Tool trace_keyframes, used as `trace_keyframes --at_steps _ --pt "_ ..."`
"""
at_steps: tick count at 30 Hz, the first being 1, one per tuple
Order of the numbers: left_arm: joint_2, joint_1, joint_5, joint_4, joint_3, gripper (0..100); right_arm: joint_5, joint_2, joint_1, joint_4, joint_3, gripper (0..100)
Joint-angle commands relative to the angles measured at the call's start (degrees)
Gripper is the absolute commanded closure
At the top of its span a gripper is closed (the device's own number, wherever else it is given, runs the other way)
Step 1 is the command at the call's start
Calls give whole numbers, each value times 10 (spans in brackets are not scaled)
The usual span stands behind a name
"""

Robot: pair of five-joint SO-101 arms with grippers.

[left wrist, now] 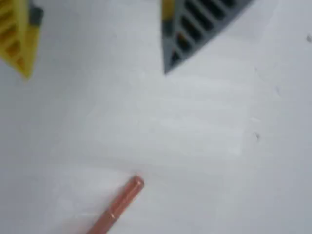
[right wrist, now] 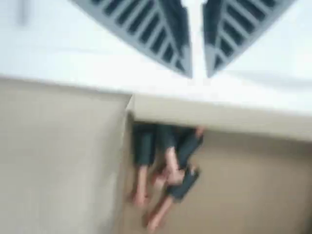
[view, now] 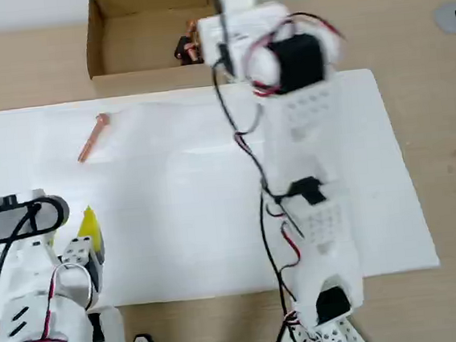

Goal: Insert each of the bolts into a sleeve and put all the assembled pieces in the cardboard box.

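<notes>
A bare copper bolt point(view: 94, 137) lies on the white sheet point(view: 182, 200), far left of centre; the left wrist view has its end point(left wrist: 119, 207). My left gripper point(left wrist: 95, 72) hangs open over the sheet, short of that bolt, with nothing between its yellow and grey fingers; it sits near the table's front left point(view: 84, 233). The right arm point(view: 290, 60) stretches to the cardboard box point(view: 131, 43). My right gripper point(right wrist: 197, 73) is shut and empty above the box's wall. Several dark sleeves with copper bolts point(right wrist: 165, 170) lie heaped inside against the wall point(view: 189, 47).
The white sheet covers most of the wooden table point(view: 441, 118), and the box stands just beyond its far edge. A small grey disc point(view: 454, 16) lies at the far right. Cables run along the right arm.
</notes>
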Motion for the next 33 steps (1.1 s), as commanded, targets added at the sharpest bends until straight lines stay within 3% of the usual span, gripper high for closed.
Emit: trace_keyframes --at_steps 1,15,24,33 --pt "-2 -8 -3 -14 13 815 -4 -124 22 10 79 989" --pt "-2 -3 -4 -18 93 814 -3 -697 44 -25 876 988" --pt "-2 -7 0 -18 161 814 2 -967 114 -231 1266 988" --pt "-2 -7 0 -46 257 814 116 -1191 119 -403 1559 988"
